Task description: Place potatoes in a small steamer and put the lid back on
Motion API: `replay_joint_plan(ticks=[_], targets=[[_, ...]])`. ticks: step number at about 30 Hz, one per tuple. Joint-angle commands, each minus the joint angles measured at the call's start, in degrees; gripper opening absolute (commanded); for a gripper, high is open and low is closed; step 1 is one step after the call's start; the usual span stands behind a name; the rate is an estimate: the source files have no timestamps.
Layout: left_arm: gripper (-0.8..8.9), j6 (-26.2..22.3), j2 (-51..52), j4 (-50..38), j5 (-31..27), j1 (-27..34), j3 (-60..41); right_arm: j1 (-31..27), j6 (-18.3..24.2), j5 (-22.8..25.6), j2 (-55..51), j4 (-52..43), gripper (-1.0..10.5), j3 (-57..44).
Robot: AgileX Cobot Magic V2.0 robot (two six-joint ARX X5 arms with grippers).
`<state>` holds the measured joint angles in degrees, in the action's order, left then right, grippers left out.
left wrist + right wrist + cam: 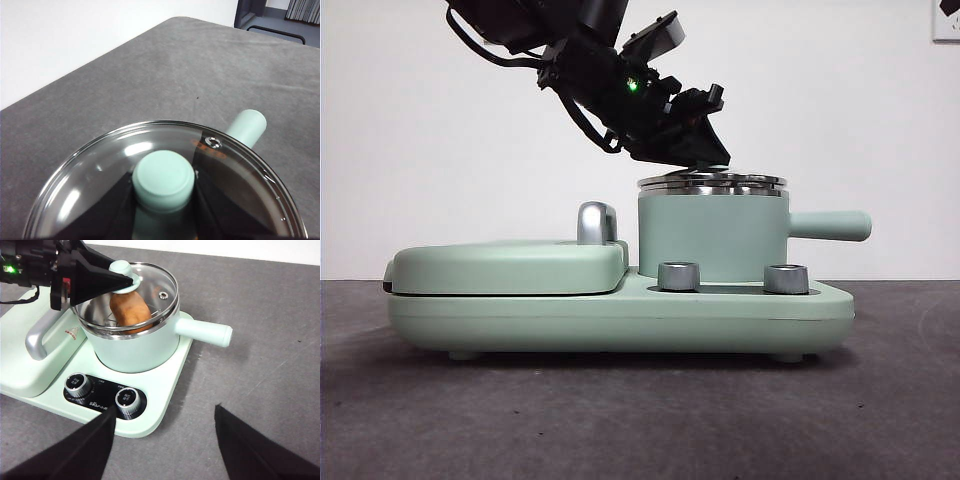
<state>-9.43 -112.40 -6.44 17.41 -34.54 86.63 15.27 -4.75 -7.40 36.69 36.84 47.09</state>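
Right wrist view: potato (131, 311) inside lidded steamer (135, 347).

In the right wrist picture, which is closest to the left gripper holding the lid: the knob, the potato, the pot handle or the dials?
From the left gripper:
1. Knob, between its jaws.
2. Potato, inside the pot, under the lid.
3. Pot handle, then the dials.

The left tool (121, 275) and its arm fill the space over the lid (150, 285), closing the small steamer (135, 347) from above and from 9 o'clock. The side handle (205, 332) juts toward 3 o'clock. Two knobs (102, 392) stand at 6 o'clock. Beyond the handle, bare surface (270, 380) lies open.
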Motion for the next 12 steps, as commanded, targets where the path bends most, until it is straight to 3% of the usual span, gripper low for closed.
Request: replay_joint_plan(ticks=[1, 12], targets=[[0.14, 0.4, -1.6, 0.7, 0.5, -0.7, 1.3, 0.1, -0.4, 0.2, 0.3, -0.3, 3.1, 0.3], [0.3, -0.2, -1.5, 0.8, 0.4, -0.7, 1.3, 0.1, -0.4, 0.2, 0.3, -0.3, 3.1, 0.3]])
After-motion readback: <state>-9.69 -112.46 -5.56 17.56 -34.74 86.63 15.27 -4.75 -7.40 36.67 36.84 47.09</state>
